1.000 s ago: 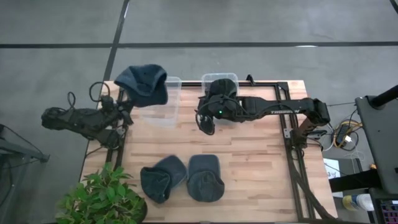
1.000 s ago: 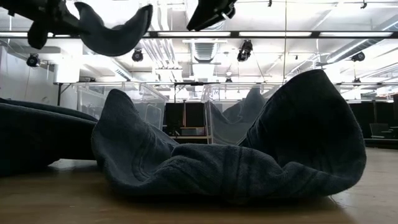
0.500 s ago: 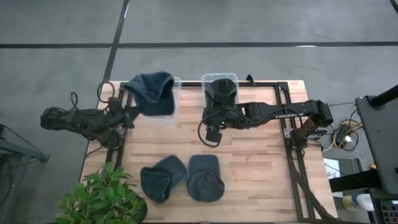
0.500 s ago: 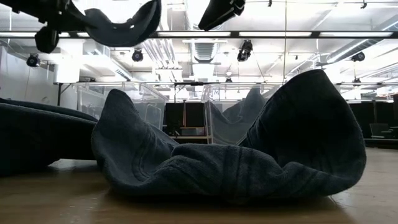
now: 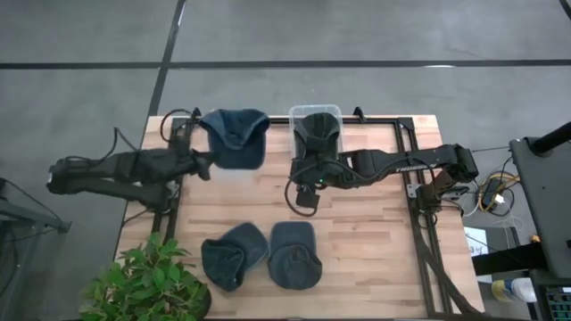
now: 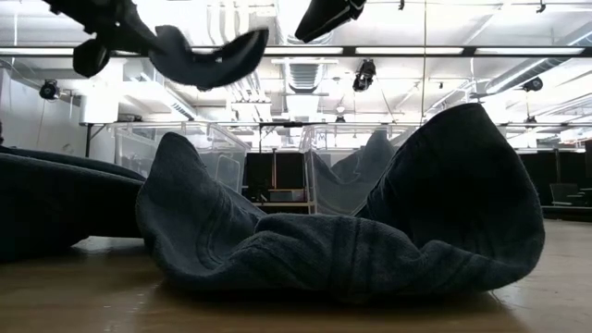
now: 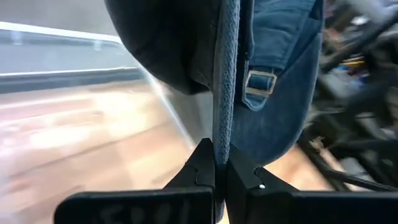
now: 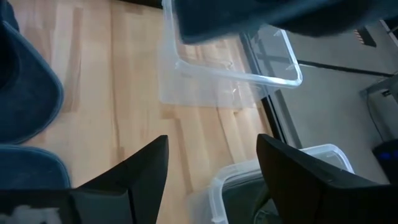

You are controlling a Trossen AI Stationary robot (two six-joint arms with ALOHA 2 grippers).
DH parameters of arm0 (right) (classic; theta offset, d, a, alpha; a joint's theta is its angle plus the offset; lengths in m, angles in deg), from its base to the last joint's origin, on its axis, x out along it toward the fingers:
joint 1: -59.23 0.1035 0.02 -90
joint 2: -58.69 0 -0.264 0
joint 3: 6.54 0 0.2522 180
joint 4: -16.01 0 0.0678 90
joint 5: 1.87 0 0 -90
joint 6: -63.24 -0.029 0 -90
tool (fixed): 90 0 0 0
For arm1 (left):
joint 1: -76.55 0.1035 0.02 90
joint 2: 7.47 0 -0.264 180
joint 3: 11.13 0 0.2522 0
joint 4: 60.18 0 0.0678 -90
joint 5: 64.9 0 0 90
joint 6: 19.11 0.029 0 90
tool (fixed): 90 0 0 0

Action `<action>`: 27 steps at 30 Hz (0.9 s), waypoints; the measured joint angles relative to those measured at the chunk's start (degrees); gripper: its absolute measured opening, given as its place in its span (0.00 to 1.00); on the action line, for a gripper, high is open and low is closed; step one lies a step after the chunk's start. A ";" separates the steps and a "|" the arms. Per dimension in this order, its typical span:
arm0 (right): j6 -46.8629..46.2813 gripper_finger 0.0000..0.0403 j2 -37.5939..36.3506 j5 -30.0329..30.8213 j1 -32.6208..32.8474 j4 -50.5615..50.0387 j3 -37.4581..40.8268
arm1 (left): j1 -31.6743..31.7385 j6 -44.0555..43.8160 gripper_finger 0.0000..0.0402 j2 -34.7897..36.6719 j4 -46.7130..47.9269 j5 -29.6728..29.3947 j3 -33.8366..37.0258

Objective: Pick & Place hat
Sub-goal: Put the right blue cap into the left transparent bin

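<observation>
Hat [image 5: 235,135] number one, a dark blue cap, now hangs over the left clear bin [image 8: 231,59] at the table's back edge; half a second ago we saw it a little further toward the left arm's side, and a second ago further still, so it has travelled across toward the bin. In the low view it [image 6: 205,54] has likewise slid across the upper part of the picture. The left gripper [image 7: 219,167] carries it: its fingers [image 7: 200,163] are pressed together on the cap's stitched edge, with the strap buckle [image 7: 259,81] hanging just beside the pinch.

Our right gripper [image 5: 303,192] hovers above the wooden table [image 5: 357,223], in front of the right clear bin [image 5: 314,113], where another dark cap [image 5: 318,134] already lies. It sits about where it was half a second ago, having pulled back from that bin since the earliest frame. Its fingers [image 8: 143,167] are spread wide with nothing between them, and the table boards show through the gap.

Two more caps lie near the front edge, touching each other: one to the left [image 5: 232,254] and one to the right [image 5: 294,253]. A potted plant [image 5: 147,283] stands at the front left corner.
</observation>
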State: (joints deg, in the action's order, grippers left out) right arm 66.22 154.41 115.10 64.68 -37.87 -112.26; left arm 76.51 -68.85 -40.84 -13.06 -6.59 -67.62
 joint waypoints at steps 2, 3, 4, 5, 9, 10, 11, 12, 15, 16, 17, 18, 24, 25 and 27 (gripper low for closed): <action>-0.01 0.58 0.00 -0.01 0.15 0.00 0.00 | 4.48 0.00 0.01 -1.33 4.72 2.50 -2.32; 0.00 0.58 0.00 0.01 0.20 0.01 0.02 | 6.77 -0.10 0.01 -2.00 7.71 3.41 -3.51; -0.02 0.58 0.00 0.01 0.26 0.00 0.02 | 9.16 -0.49 0.01 -2.73 10.23 4.34 -4.64; 0.00 0.58 0.00 0.01 0.31 0.02 0.02 | 11.54 -0.83 0.01 -3.42 12.34 5.33 -5.67; 0.01 0.58 0.00 -0.03 0.34 -0.01 0.14 | 19.79 0.64 0.01 -5.68 14.27 9.71 -8.08; 0.13 0.58 0.00 -0.03 0.34 -0.01 0.15 | 21.69 0.88 0.01 -6.37 14.16 10.55 -8.51; 0.18 0.58 0.00 -0.03 0.33 -0.02 0.15 | 23.41 1.03 0.01 -7.05 14.18 11.30 -8.89; 0.20 0.58 0.00 -0.03 0.31 -0.02 0.15 | 25.05 1.16 0.01 -7.82 14.16 12.47 -9.11; 0.46 0.58 0.00 -0.03 0.34 -0.02 0.15 | 28.75 2.90 0.01 -10.82 14.16 16.93 -9.04; 0.44 0.58 0.00 -0.05 0.33 -0.02 0.15 | 29.47 3.25 0.01 -11.98 14.19 17.93 -8.74; 0.46 0.57 0.00 -0.07 0.34 -0.02 0.15 | 29.97 3.55 0.01 -13.21 14.44 18.47 -8.54; 0.49 0.57 0.00 -0.07 0.32 -0.02 0.15 | 30.35 4.19 0.01 -14.48 14.50 18.76 -8.53; 0.65 0.57 0.00 -0.05 0.31 -0.07 0.20 | 31.00 6.67 0.02 -20.50 14.19 18.82 -9.38; 0.64 0.57 0.00 -0.07 0.31 -0.07 0.20 | 31.02 6.77 0.03 -21.35 14.28 19.12 -9.64; 0.63 0.57 0.00 -0.07 0.31 -0.11 0.20 | 31.07 8.04 0.05 -22.75 14.23 19.73 -10.34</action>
State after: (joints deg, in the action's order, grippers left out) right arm 66.85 154.41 115.03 64.99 -37.97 -112.06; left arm 107.58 -60.81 -63.59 1.17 13.14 -77.96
